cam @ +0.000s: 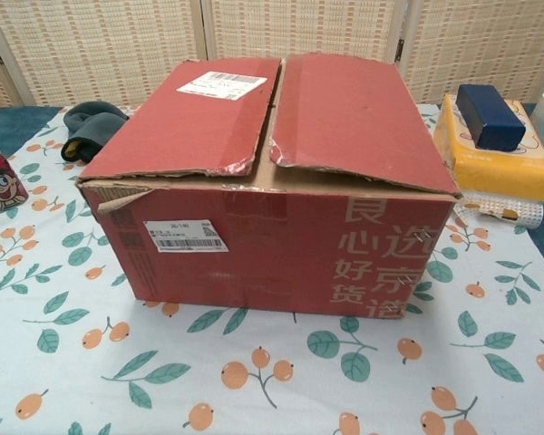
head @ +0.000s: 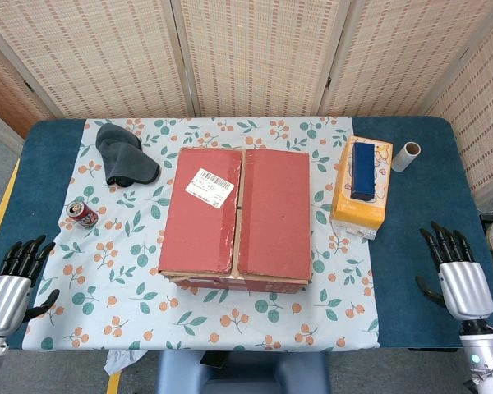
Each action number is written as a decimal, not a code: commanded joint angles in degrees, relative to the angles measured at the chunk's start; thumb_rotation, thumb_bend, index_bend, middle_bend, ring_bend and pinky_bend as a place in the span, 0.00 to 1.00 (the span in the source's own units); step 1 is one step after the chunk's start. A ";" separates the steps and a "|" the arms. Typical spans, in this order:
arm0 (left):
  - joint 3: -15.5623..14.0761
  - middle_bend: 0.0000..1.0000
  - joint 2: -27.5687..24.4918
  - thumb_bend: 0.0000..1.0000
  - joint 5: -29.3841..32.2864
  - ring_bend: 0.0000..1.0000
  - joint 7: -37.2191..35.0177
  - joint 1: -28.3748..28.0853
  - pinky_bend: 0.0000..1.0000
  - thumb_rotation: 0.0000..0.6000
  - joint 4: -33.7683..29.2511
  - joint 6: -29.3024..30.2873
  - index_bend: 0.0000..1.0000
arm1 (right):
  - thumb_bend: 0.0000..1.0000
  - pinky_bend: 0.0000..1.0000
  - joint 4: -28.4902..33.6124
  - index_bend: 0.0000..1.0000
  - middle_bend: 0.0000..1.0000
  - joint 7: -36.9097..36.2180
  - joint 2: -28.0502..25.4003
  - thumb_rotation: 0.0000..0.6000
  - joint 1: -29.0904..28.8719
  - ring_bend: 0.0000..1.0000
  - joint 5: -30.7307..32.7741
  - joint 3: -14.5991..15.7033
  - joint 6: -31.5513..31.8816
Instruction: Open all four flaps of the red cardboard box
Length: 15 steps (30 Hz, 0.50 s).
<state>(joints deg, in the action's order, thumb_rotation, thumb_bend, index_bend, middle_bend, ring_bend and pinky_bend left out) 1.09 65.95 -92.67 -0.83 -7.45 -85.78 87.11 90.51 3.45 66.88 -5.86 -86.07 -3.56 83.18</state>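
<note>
The box sits mid-frame in the head view on the flowered cloth, its two top flaps folded down and meeting at a seam that runs from the top of the frame toward the bottom; that seam is the long axis the first move depends on. In the chest view the near flap edges are ragged and slightly lifted, which may give fingertips a way in. The left hand rests at the lower left corner, fingers spread and holding nothing; the right hand rests at the lower right, likewise released with fingers apart. Both lie well apart from the box, on opposite sides, each about level with its near edge, so neither is clearly nearer. By my reading, nothing is opened yet: each hand should reach inward for the flap on its own side and peel it outward from the seam.
</note>
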 commanded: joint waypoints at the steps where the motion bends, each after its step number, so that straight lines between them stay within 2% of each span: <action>1: -0.04 0.00 -0.03 0.36 -0.05 0.00 -0.21 0.02 0.00 1.00 -0.08 0.13 0.00 | 0.38 0.00 0.46 0.00 0.00 0.35 -0.32 1.00 -0.10 0.00 0.64 -0.05 -0.55; 5: -0.13 0.00 -0.07 0.36 0.07 0.00 -0.73 -0.03 0.00 1.00 -0.07 -0.05 0.00 | 0.38 0.00 0.39 0.00 0.00 0.42 -0.29 1.00 -0.31 0.00 0.21 0.23 -0.90; 8: -0.61 0.00 -0.71 0.38 -0.70 0.00 -1.69 -0.74 0.00 1.00 -0.18 -1.18 0.00 | 0.38 0.00 -0.61 0.00 0.00 -2.73 -0.19 1.00 -1.52 0.00 -1.21 0.51 -2.38; 11: -0.53 0.00 -0.92 0.43 -2.12 0.00 -4.08 -1.26 0.00 1.00 0.99 -0.35 0.00 | 0.38 0.00 -2.26 0.00 0.00 -6.63 0.72 1.00 -3.37 0.00 -3.94 1.19 -4.19; 15: -0.61 0.00 -1.12 0.44 -2.57 0.00 -6.93 -1.51 0.00 1.00 2.74 0.08 0.00 | 0.38 0.00 -3.01 0.00 0.00 -7.95 1.79 1.00 -5.76 0.00 -9.85 2.40 -4.24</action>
<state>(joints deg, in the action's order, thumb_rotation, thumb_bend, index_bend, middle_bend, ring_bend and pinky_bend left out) 0.53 65.01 -94.98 -6.99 -8.75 -83.72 86.95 88.21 -3.57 67.83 -9.85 -92.60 -2.02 79.28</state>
